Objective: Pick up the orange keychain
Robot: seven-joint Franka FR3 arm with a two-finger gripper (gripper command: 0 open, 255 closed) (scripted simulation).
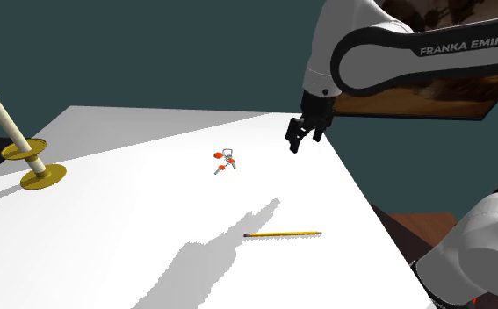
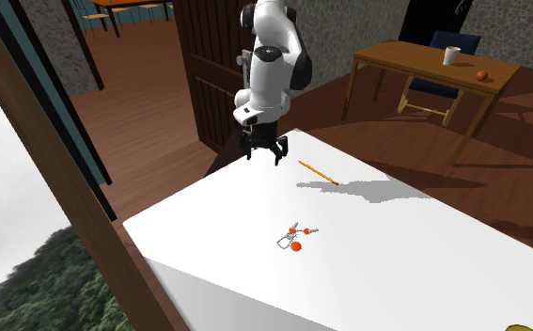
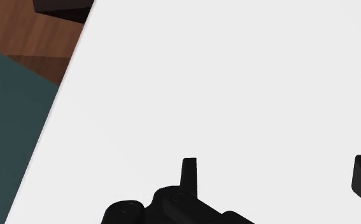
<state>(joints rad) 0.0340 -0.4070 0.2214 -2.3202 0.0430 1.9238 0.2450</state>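
Observation:
The orange keychain is a small bunch of orange tags, grey keys and a thin ring lying flat on the white table. In the second exterior view the keychain lies near the table's middle. My black gripper hangs above the table's far right edge in the shoulder view, to the right of the keychain and well apart from it. The gripper is open, its fingers spread with nothing between them. In the wrist view the fingers stand wide apart over bare white table.
A yellow pencil lies on the table nearer the stand. A white candle in a brass holder stands at the shoulder view's left edge. The table edge and wooden floor lie just beside the gripper. A wooden table with a cup stands farther off.

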